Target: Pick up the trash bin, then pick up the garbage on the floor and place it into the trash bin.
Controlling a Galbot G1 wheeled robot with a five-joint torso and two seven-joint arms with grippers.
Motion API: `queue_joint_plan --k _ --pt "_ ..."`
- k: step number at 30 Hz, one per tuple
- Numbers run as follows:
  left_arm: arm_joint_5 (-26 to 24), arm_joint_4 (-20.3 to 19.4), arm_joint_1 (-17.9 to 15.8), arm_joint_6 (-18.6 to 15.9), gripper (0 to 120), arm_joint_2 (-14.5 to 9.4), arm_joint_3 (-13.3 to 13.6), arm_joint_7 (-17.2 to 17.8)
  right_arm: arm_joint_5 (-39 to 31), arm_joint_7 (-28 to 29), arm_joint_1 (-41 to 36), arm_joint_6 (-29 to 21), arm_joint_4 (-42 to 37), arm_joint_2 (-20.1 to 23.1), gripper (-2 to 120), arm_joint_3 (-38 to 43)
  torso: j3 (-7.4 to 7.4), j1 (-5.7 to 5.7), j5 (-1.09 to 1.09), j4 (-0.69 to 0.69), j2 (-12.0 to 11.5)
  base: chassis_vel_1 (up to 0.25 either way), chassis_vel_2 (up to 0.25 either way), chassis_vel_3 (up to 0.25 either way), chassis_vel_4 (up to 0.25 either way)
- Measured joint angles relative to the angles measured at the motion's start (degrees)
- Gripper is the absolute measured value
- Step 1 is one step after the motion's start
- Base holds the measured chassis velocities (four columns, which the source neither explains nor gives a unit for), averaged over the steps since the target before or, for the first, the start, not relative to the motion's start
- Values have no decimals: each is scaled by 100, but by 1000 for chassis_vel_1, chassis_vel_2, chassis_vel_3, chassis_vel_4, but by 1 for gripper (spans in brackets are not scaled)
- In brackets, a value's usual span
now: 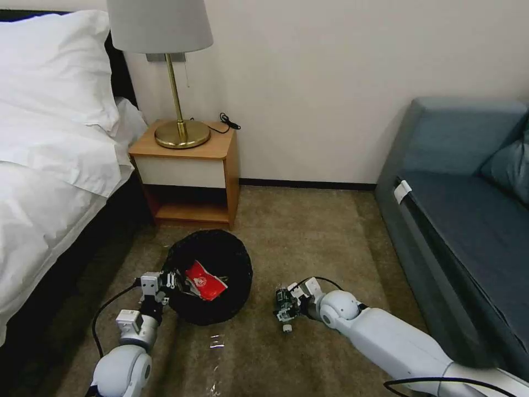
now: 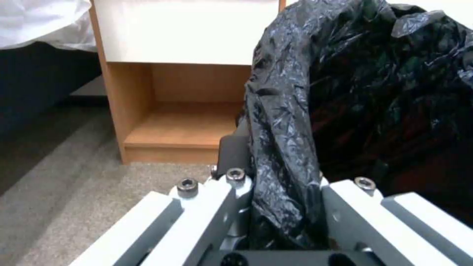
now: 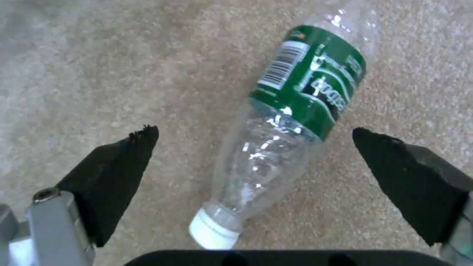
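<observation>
The trash bin (image 1: 220,259), lined with a crinkly black bag (image 2: 374,96), is on the carpet in front of the nightstand. A red-and-white crumpled wrapper (image 1: 205,280) lies inside it. My left gripper (image 1: 165,285) is shut on the bin's near-left rim, and the bag-covered rim (image 2: 286,199) is pinched between its fingers. The garbage at hand is a clear green-labelled bottle (image 3: 281,125) lying on the carpet, its white cap (image 1: 287,328) toward the wrist. My right gripper (image 3: 254,131) is low over it and open, with one fingertip (image 3: 123,162) on each side and neither touching it.
A wooden nightstand (image 1: 187,171) with a brass lamp (image 1: 179,129) stands behind the bin. The bed (image 1: 49,182) runs along the left and a blue sofa (image 1: 457,209) along the right. A small clear scrap (image 1: 216,342) lies on the carpet near the bin.
</observation>
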State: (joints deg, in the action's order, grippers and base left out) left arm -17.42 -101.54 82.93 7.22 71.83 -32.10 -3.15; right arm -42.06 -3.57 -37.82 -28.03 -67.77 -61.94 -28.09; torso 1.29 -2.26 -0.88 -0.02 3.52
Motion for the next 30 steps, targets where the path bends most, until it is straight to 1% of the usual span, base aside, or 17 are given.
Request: queue_joint_plan --k 3,5,6,8,15,19,23,30 --pt "-4 -27 22 6 4 -10 -3 -1 47 -15 -15 45 116 -45 100 28 0 0 0 0 0 0 0 0 0" --pt "-3 -49 63 33 4 -18 -4 -9 132 -75 -46 187 403 -175 100 90 0 0 -1 0 0 0 0 0 0" --pt "-3 -49 63 33 4 -18 -4 -9 132 -75 -46 187 403 -175 100 90 0 0 -1 0 0 0 0 0 0" --pt "-3 -49 74 59 4 -23 -6 -10 316 -168 -70 373 660 -315 100 117 0 0 1 0 0 0 0 0 0" --pt "-6 -11 121 132 4 -30 -13 -18 569 -252 -100 513 955 -569 100 162 0 0 0 0 0 0 0 0 0" --pt "-28 -11 158 161 4 -44 -30 -19 655 -302 -103 603 1106 -648 100 194 0 0 0 1 0 0 0 0 0" --pt "-85 -32 212 181 4 -100 -65 -27 837 -400 -105 818 1347 -743 100 229 0 0 1 0 0 0 0 0 0" --pt "-99 -26 219 204 4 -132 -76 -34 914 -534 -51 942 1558 -832 100 262 0 0 0 1 0 0 0 0 0"
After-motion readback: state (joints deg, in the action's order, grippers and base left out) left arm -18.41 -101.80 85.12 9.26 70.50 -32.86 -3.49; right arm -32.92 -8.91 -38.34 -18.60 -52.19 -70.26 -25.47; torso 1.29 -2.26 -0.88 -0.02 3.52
